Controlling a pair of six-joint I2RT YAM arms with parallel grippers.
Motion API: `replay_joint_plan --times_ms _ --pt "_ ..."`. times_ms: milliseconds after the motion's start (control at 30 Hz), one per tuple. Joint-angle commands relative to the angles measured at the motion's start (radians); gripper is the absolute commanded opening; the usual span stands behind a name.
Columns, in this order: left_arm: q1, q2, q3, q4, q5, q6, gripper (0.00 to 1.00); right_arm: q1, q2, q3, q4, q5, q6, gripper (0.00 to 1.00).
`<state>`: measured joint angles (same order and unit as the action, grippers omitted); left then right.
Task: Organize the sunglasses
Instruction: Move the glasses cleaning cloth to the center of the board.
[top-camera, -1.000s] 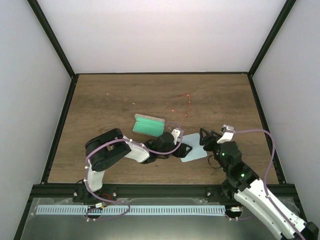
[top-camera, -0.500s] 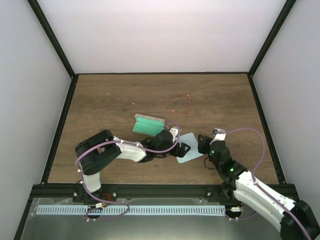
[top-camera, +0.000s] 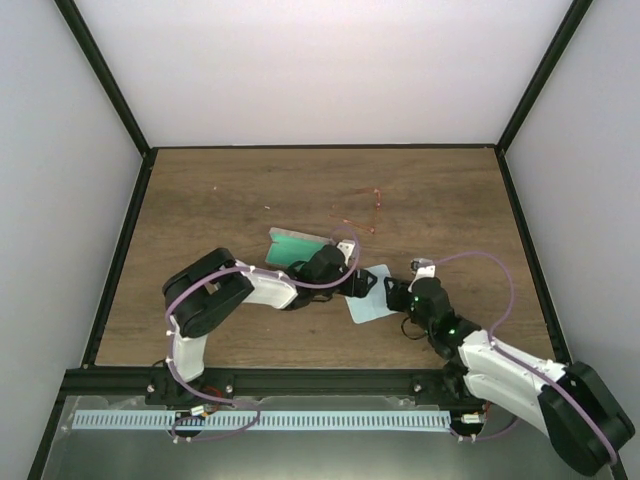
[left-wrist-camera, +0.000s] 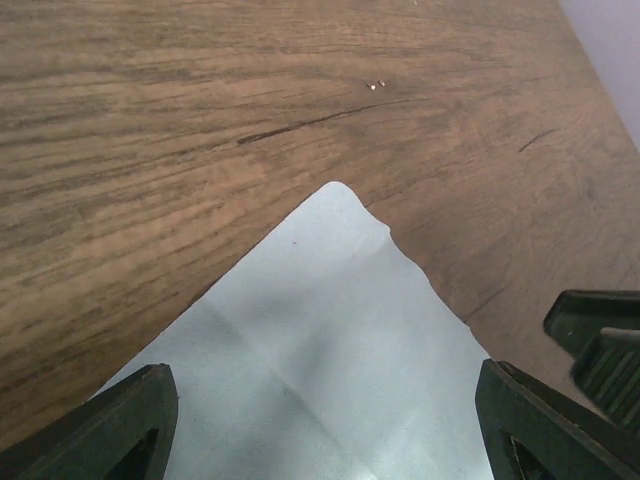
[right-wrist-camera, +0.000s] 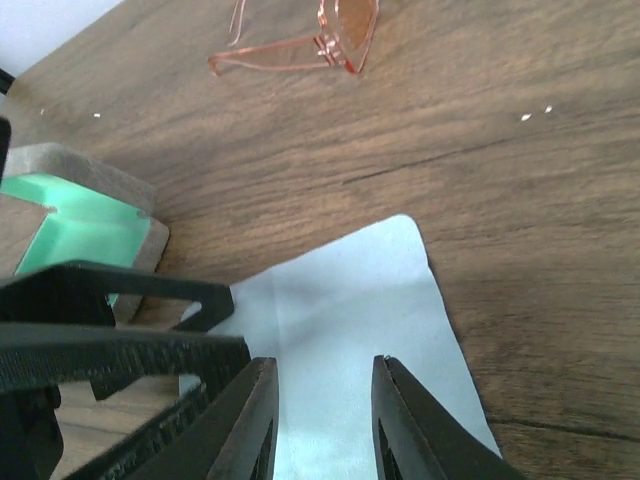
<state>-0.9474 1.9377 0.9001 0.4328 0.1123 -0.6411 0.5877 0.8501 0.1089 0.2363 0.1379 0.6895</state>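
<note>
The sunglasses (top-camera: 365, 210), a thin red wire pair, lie unfolded on the wooden table, seen far ahead in the right wrist view (right-wrist-camera: 300, 40). The grey case with green lining (top-camera: 295, 247) lies open to their left (right-wrist-camera: 70, 215). A pale blue cloth (top-camera: 368, 298) lies flat between both grippers. My left gripper (top-camera: 360, 284) hovers over the cloth's left part, its jaws wide open above it (left-wrist-camera: 322, 372). My right gripper (top-camera: 396, 293) faces it from the right, jaws narrowed but apart over the cloth (right-wrist-camera: 325, 363), with nothing pinched.
The left gripper's black fingers (right-wrist-camera: 110, 340) cross the left of the right wrist view, close to the right fingers. The right gripper's finger (left-wrist-camera: 600, 335) shows at the right edge of the left wrist view. Black frame rails (top-camera: 120, 250) border the table.
The right arm has reached left and low to the cloth's right edge, and its jaws have narrowed. The left gripper shifted slightly back and opened wider.
</note>
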Motion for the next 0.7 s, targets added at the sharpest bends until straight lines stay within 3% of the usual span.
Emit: replay_joint_plan --times_ms 0,433,667 --pt "0.024 0.040 0.005 -0.020 0.001 0.017 0.84 -0.009 0.068 0.005 0.103 -0.052 0.011 0.28" --pt "0.024 -0.015 -0.042 -0.023 -0.022 0.014 0.84 -0.009 0.332 0.001 0.253 -0.104 0.047 0.31" --pt "0.025 -0.028 -0.083 -0.002 -0.015 -0.002 0.84 -0.009 0.413 0.053 0.236 -0.060 0.035 0.32"
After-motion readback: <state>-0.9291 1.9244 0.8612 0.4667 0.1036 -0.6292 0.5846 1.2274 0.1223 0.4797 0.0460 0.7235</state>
